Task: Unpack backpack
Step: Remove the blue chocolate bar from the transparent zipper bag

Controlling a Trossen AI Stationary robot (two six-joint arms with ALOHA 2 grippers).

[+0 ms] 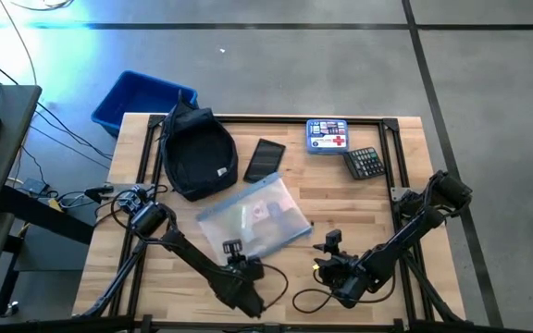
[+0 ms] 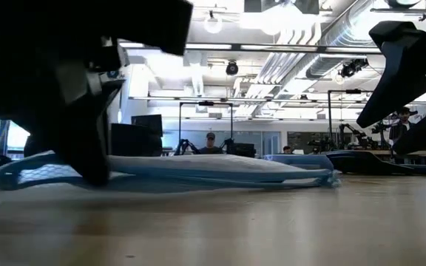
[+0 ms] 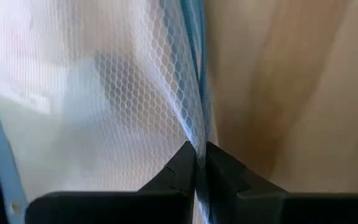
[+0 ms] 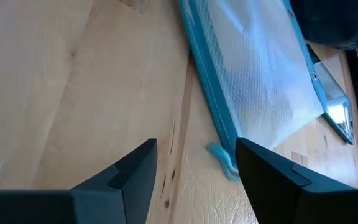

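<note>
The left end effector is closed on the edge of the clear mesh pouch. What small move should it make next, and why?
Probably lift a little and drag the translucent blue-trimmed mesh pouch toward a bare part of the wooden table. The left end effector pinches its blue edge, the pouch lies flat, and the dark navy fabric backpack sits close beside it.

One dark navy soft fabric backpack [image 1: 197, 154], one clear mesh zip pouch with blue edging [image 1: 254, 220], one flat black rectangular case [image 1: 265, 159], one blue first-aid box [image 1: 327, 135], one dark calculator [image 1: 365, 163], one bright blue plastic bin [image 1: 140, 100]
</note>
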